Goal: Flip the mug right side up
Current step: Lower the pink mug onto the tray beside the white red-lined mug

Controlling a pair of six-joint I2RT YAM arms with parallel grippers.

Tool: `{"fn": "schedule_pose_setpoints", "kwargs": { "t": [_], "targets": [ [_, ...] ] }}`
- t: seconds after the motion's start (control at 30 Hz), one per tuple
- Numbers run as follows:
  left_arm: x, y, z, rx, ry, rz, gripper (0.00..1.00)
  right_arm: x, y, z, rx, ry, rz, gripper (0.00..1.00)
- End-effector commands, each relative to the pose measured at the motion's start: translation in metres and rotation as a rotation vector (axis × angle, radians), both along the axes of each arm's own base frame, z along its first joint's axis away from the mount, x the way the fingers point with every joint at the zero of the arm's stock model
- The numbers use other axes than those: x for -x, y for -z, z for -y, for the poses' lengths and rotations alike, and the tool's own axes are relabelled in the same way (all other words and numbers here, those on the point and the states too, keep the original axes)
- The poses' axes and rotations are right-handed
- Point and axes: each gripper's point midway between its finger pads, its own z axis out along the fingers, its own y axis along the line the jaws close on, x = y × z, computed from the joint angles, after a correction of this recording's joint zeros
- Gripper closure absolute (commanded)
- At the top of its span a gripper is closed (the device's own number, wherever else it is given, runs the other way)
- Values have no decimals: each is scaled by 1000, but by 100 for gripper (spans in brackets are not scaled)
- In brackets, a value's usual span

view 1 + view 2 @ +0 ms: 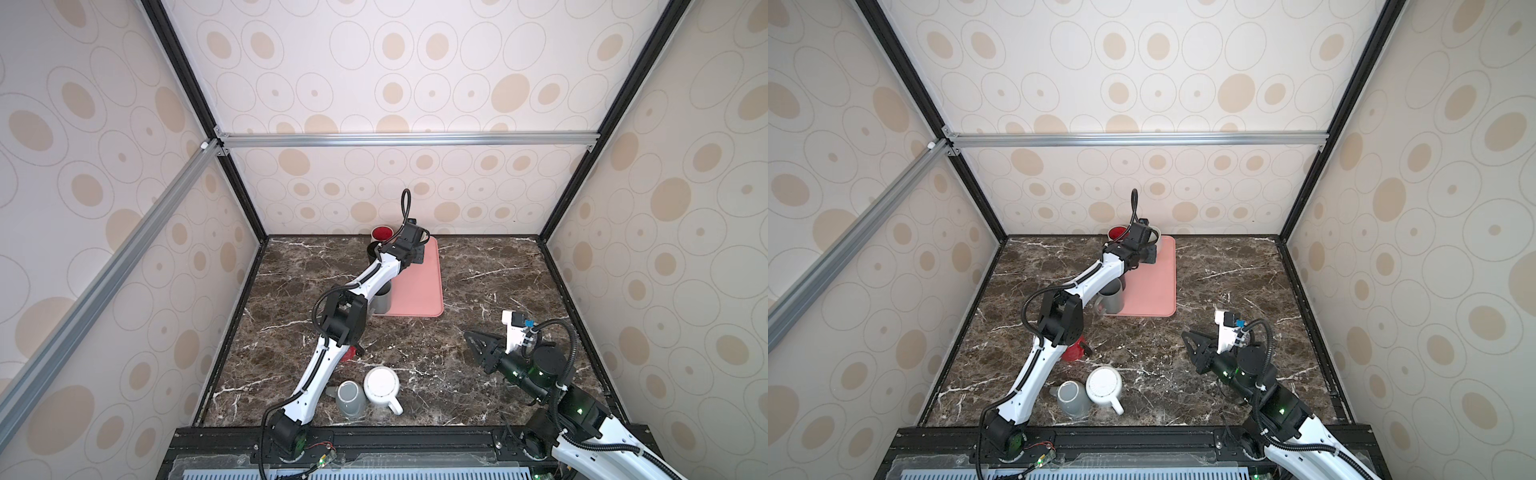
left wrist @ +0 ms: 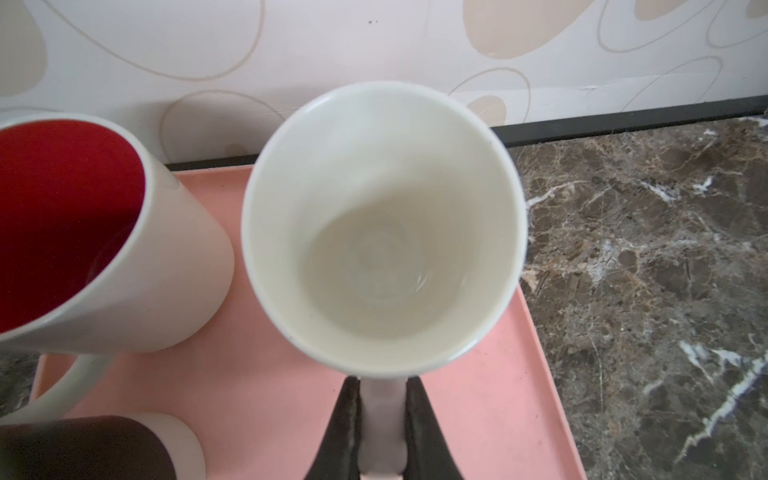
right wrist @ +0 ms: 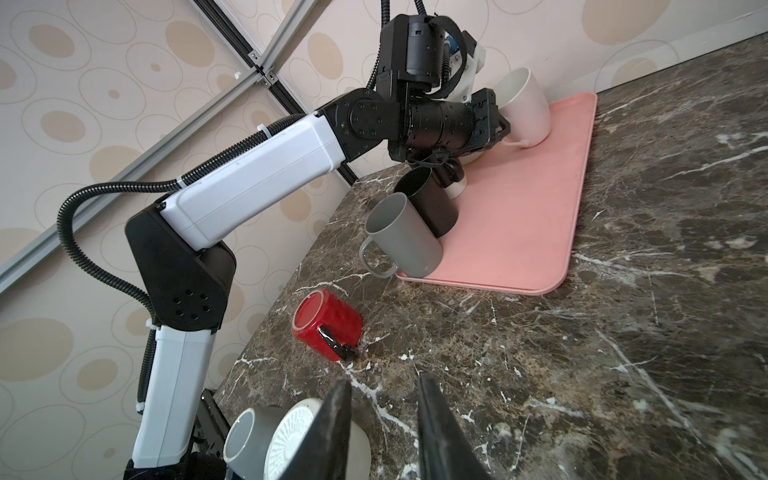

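The left fingers (image 2: pixel 424 436) are clenched on the handle of the white mug (image 2: pixel 382 228). The mug stands mouth up at the far end of the pink tray (image 1: pixel 419 291), close to the back wall. Whether its base touches the tray cannot be told.

Just beside it on the tray stands a red-lined mug (image 2: pixel 83 232), also mouth up. Nearer along the tray's left edge are a black mug (image 3: pixel 428 203) and a grey mug (image 3: pixel 403 237), both upright and touching each other. The grey one sits at the tray's near corner with its handle out over the table (image 1: pixel 498 270).

A red mug (image 3: pixel 326 324) stands base up on the table under the left arm. Near the front edge, an overturned white mug (image 1: pixel 380 386) touches a second grey mug (image 1: pixel 349 399).

The right fingers (image 3: pixel 336 415) hang apart above the table on the right, grasping nothing.
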Motion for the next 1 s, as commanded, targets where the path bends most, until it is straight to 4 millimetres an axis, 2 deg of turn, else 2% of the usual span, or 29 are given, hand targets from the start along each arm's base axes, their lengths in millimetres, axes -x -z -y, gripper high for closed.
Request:
{"fn": "schedule_pose_setpoints", "kwargs": {
  "t": [0.0, 0.07, 0.33, 0.47, 0.73, 0.97],
  "targets": [
    [-17, -55, 6, 97, -16, 128, 94, 0, 6, 1, 4, 8, -10, 70],
    [-18, -50, 6, 95, -13, 119, 84, 0, 7, 1, 0, 7, -13, 70],
    [-20, -32, 13, 144, 25, 80, 60, -1, 11, 2, 3, 13, -26, 70],
    [-19, -31, 18, 162, 45, 74, 53, -2, 15, 2, 1, 19, -37, 70],
    [-19, -37, 30, 237, 92, 79, 50, -4, 16, 0, 0, 20, -48, 70],
    [-21, -26, 44, 334, 127, 60, 54, -3, 17, 1, -3, 22, -55, 70]
  ]
}}
